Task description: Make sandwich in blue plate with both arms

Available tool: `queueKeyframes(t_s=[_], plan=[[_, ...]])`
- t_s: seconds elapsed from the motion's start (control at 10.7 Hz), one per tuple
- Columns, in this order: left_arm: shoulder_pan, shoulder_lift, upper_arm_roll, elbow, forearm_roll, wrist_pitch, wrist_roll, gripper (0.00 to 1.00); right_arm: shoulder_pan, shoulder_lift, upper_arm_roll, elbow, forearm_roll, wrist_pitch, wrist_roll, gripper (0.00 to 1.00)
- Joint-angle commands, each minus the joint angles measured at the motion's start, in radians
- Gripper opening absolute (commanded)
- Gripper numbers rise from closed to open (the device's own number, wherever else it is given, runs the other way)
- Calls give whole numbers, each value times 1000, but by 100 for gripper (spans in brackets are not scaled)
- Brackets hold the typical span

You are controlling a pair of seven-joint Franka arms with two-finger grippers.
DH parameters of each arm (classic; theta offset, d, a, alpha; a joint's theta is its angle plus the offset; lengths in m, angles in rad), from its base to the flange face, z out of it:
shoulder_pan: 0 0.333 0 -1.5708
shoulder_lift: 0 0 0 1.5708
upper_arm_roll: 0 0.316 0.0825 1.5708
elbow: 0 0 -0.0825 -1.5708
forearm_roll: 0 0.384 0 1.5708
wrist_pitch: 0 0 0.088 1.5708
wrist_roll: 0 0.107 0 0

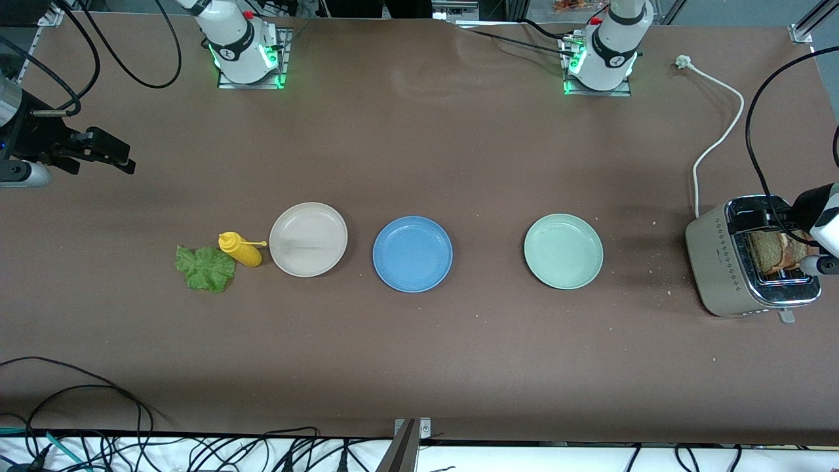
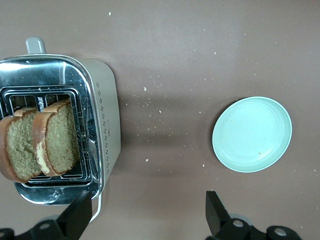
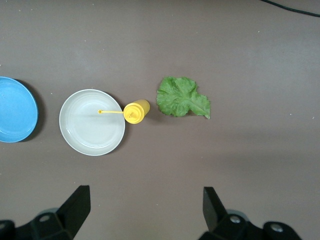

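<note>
- We are seeing the blue plate (image 1: 412,254) lying bare mid-tabletop, between the beige plate (image 1: 308,239) and the pale green plate (image 1: 563,250).
- Our left gripper (image 2: 145,220) is hovering spread wide beside the toaster (image 1: 747,262) holding two toast slices (image 2: 37,145).
- Our right gripper (image 3: 145,212) is hanging wide near the lettuce leaf (image 3: 181,97) and yellow bottle (image 3: 136,111).

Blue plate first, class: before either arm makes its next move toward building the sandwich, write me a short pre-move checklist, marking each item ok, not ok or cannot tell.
1. Blue plate bare and ready for bread: ok.
2. Two bread slices standing up out of the toaster, reachable from above: ok.
3. Left gripper open, up over the table beside the toaster: ok.
4. Lettuce leaf lying flat on the table, touching no plate: ok.
5. Right gripper open, up over the table near the lettuce: ok.
6. Yellow bottle clear of the lettuce: cannot tell; they lie very close.
</note>
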State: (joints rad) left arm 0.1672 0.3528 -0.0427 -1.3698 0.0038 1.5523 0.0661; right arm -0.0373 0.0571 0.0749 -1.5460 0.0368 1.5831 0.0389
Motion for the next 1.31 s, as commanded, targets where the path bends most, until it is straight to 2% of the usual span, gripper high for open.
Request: queueKeyframes(t_s=[0.0,1.22], plan=[[5,-17,1,-15,15,-6,23,100,-4,6,0,20,0,-22,1,100],[2,-15,0,-18,12,-6,21,100,-4,12,-7,23,2,-17,1,100]])
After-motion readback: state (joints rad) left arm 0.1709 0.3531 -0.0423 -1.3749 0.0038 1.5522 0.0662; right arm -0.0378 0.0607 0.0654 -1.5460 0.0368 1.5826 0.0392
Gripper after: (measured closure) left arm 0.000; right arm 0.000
